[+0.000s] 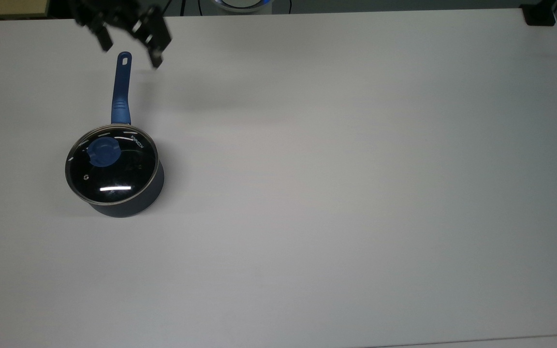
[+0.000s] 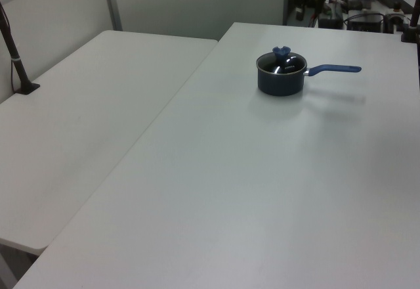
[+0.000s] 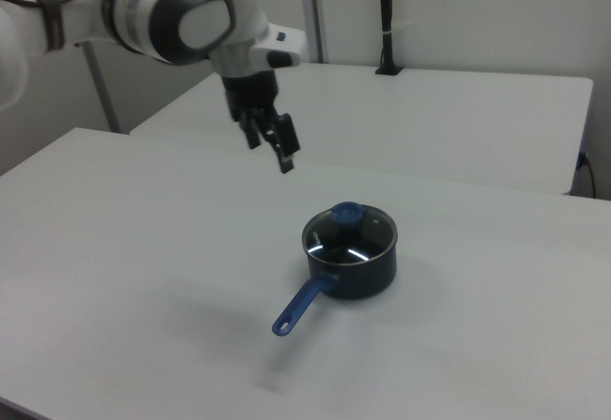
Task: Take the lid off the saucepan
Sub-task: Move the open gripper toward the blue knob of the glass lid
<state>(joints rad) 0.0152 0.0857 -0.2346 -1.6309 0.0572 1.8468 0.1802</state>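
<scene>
Clear glass with a thin steel rim, the lid (image 1: 111, 166) sits seated on the saucepan (image 1: 128, 203), its blue knob (image 1: 103, 152) standing off-centre toward the top view's upper left. The pan rests on the white table (image 1: 356, 169), at the top view's left, its long blue handle (image 1: 121, 89) pointing toward the far edge. Above the handle's holed end hangs the tool (image 1: 131, 41), fingers spread and empty, well apart from the lid. I'd judge this the approach step: nothing is gripped yet. Next the tool must travel over the knob, lower with a finger on each side, pinch, then lift straight up.
</scene>
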